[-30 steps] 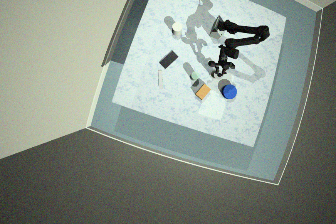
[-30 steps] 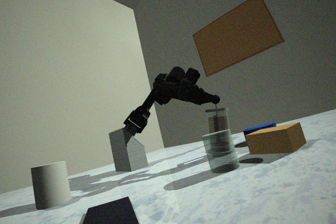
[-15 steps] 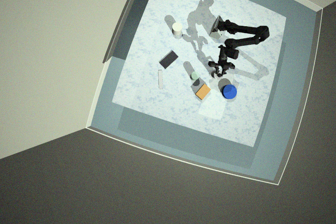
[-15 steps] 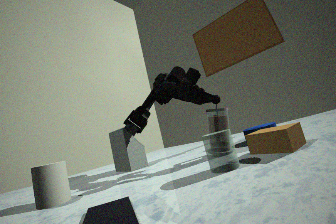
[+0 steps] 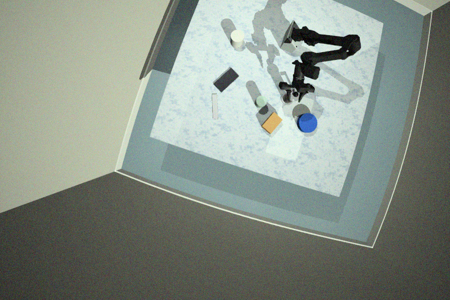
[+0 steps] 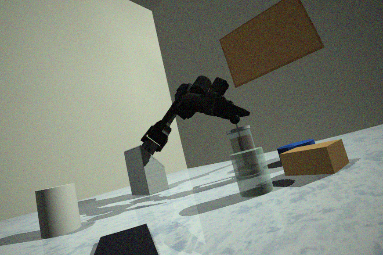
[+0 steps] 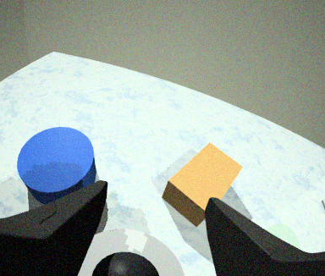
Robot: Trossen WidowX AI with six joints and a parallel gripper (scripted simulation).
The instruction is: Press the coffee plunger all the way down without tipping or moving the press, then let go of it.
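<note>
The coffee press, a clear glass cylinder with a grey lid (image 6: 243, 128) (image 7: 165, 251), shows in the top view (image 5: 286, 98) mostly under the gripper. In the exterior view it leans slightly, its top to the left. Its base is partly behind a greenish glass. The black plunger knob (image 6: 235, 119) (image 5: 295, 94) (image 7: 124, 266) is a little above the lid, with a short piece of thin rod showing. My gripper (image 5: 294, 99) (image 7: 158, 198) is open, with nothing held between its fingertips. In the wrist view the knob is low in the frame, between the finger bases and clear of both fingers.
The greenish glass (image 5: 260, 100) (image 6: 252, 184) stands near the press. An orange block (image 5: 271, 123) (image 6: 306, 159) (image 7: 205, 175) and a blue cylinder (image 5: 307, 123) (image 7: 57, 158) are beyond it. A white cylinder (image 5: 237, 38) (image 6: 57, 210), a dark block (image 5: 226, 79) and a pale bar (image 5: 214, 106) are farther off.
</note>
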